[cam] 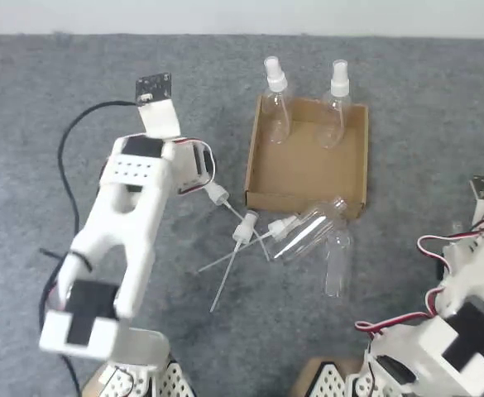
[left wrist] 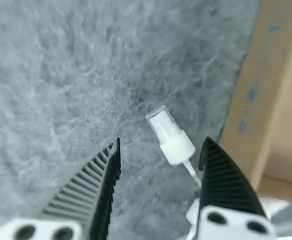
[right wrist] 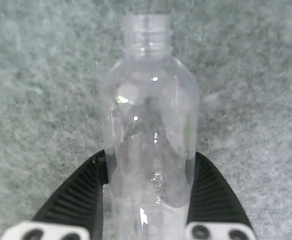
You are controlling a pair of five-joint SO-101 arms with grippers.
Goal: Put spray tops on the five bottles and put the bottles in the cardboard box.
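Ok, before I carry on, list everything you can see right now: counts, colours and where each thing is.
cardboard box: one, brown, mid-carpet, open.
topped bottles: two, clear with white tops, leaning in the box's far end.
open bottles: two, clear, lying on the carpet by the box's side nearest the arms.
held bottle: one, clear, no top.
loose spray tops: three, white, on the carpet near the same side of the box.
carpet: grey.
left pincer: open, black fingers, over one spray top beside the box.
right pincer: black fingers, shut on the held bottle.
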